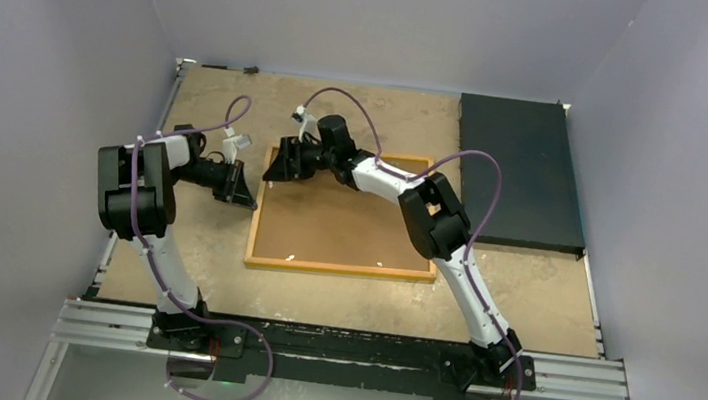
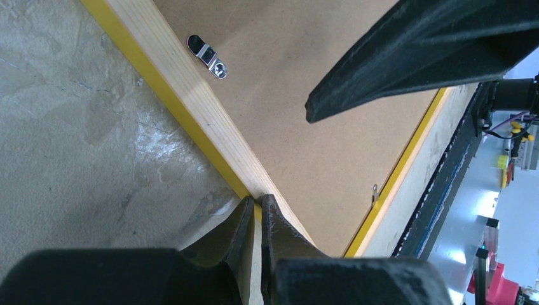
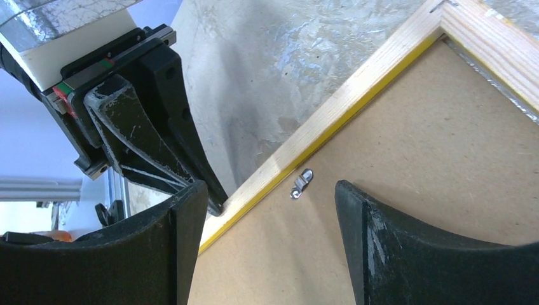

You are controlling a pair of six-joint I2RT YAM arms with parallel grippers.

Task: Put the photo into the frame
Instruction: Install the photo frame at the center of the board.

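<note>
The frame (image 1: 337,270) lies face down in the middle of the table, its light wood back and thin yellow edge (image 2: 191,89) showing. A brown backing board (image 1: 337,223) fills it. The photo is hidden. My left gripper (image 2: 259,200) is shut, and its tips rest on the frame's left rail (image 1: 247,203). My right gripper (image 3: 270,190) hangs open over the board's upper left part (image 1: 273,173). A small metal clip (image 3: 302,183) lies just beyond the space between its fingers. Nothing is between them.
A dark rectangular mat (image 1: 519,174) lies at the back right of the table. More metal clips (image 2: 374,192) sit along the frame's inner edges. The two grippers stand close together at the frame's left side. Grey walls close in the table.
</note>
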